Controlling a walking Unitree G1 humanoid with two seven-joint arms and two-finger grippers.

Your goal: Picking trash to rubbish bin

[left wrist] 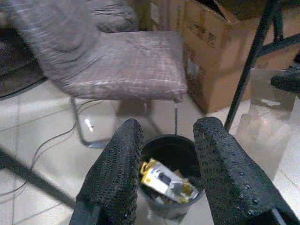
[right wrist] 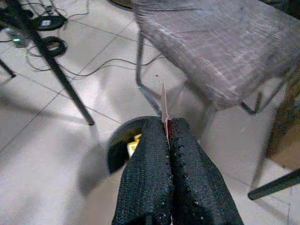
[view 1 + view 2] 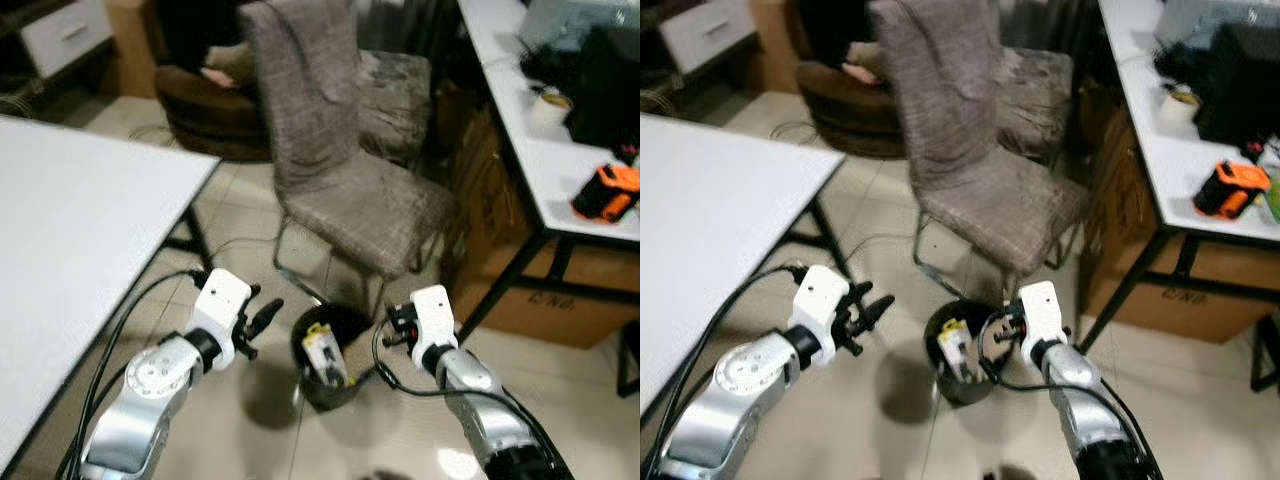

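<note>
The right gripper (image 2: 168,136) has its nubby black fingers pinched tight on a thin flat scrap (image 2: 164,105), edge-on, long axis hanging down across the fingers, above the round black bin (image 3: 325,360). The left gripper (image 1: 168,140) hangs wide open beside the bin, which holds a yellow-and-white packet (image 1: 166,180). A grey fabric chair (image 3: 340,170) stands behind.

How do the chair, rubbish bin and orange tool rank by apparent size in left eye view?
1. Chair, by far the largest.
2. Rubbish bin, clearly smaller.
3. Orange tool on the right table, looks smallest, though it sits farther off, so true size is unsure.
</note>
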